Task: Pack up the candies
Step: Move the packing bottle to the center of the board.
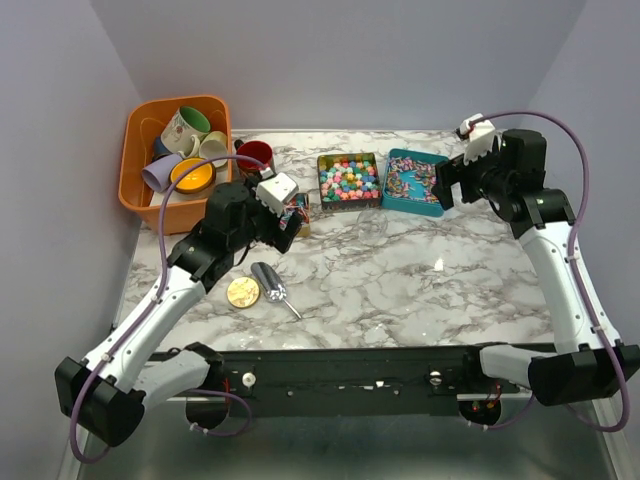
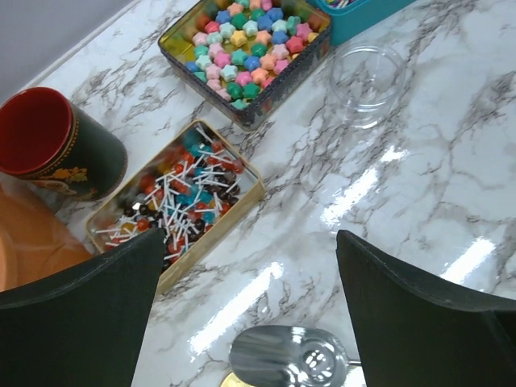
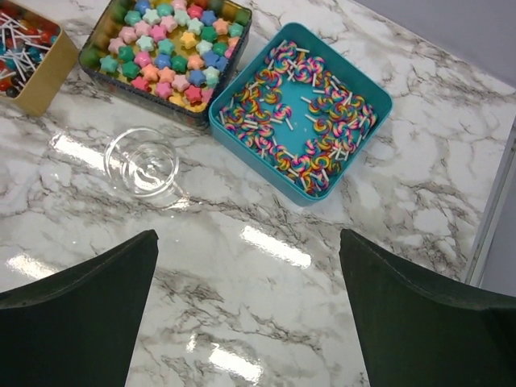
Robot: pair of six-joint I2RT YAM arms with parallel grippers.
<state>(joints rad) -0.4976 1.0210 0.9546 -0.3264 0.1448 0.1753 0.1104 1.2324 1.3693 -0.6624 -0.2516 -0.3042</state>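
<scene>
Bright star-shaped candies (image 1: 347,178) fill a dark tin; they also show in the left wrist view (image 2: 242,44) and the right wrist view (image 3: 173,48). Swirl lollipops lie in a teal tin (image 1: 413,180) (image 3: 302,109). Small stick lollipops fill a gold tin (image 2: 173,201) (image 3: 16,44). A clear empty jar (image 1: 372,225) (image 2: 367,76) (image 3: 143,161) stands in front of the tins. My left gripper (image 1: 290,215) (image 2: 250,314) is open and empty above the gold tin's near side. My right gripper (image 1: 450,185) (image 3: 248,314) is open and empty over bare marble near the teal tin.
An orange bin (image 1: 135,185) of mugs sits at the back left, with a red-lined mug (image 1: 255,155) (image 2: 48,141) beside it. A metal scoop (image 1: 270,283) (image 2: 286,355) and a flat gold lid (image 1: 243,292) lie near the left arm.
</scene>
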